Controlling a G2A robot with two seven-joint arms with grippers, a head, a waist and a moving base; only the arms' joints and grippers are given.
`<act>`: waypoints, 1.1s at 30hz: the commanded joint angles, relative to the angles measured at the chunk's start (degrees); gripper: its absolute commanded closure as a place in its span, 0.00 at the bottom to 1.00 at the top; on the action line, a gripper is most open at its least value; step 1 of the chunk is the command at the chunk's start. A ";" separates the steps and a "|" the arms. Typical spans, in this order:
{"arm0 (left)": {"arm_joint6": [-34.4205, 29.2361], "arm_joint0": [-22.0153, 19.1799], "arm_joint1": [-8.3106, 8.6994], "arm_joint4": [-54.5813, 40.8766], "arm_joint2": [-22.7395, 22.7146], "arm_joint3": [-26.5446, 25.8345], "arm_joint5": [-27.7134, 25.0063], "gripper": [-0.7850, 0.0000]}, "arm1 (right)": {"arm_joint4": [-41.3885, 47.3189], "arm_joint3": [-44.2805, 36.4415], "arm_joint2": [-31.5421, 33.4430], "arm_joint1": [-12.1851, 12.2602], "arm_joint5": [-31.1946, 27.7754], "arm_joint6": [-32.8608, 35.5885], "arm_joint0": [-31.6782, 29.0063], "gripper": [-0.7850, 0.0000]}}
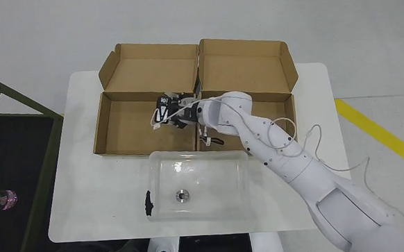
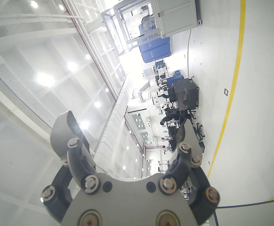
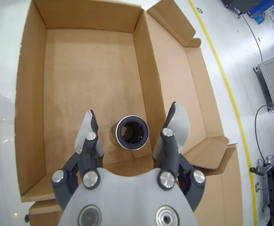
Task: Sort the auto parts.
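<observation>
Cardboard, two open boxes side by side at the far side of the table. The right gripper (image 1: 168,114) hangs over the left box (image 1: 119,127), close to the wall it shares with the right box (image 1: 247,64).

Part: a dark cylindrical sleeve with a bright metal rim (image 3: 132,135). It stands on end on the floor of the left box (image 3: 85,75), near the corner on the shared-wall side. Its bore faces the wrist camera, so the long axis is upright, roughly in line with the gripper's approach.

Key relation: the sleeve lies straight below the right gripper (image 3: 132,109), centred in the gap between the two fingers. The arm is therefore already lined up with it.

Right jaws: spread wide, wider than the sleeve. The fingers touch neither it nor the cardboard, and they hold nothing.

Left gripper (image 2: 127,118): jaws also apart and empty. It points up into the room, away from the table, so the right arm is the nearer one by far.

Judgement: the sleeve looks deposited in its box. A straight lift should clear it, but any sideways drift could tip it or catch the shared wall.

Left to sort: a small round metal part (image 1: 182,194) in the clear bin (image 1: 196,151), nearer the robot, and a black part (image 1: 148,204) at the bin's left wall. Inside or outside the wall, cannot tell.
</observation>
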 commanded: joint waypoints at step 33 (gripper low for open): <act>0.00 0.00 0.00 0.00 0.00 0.00 0.00 0.00 | -2.66 -34.78 10.09 7.28 -13.79 6.44 -26.37 0.29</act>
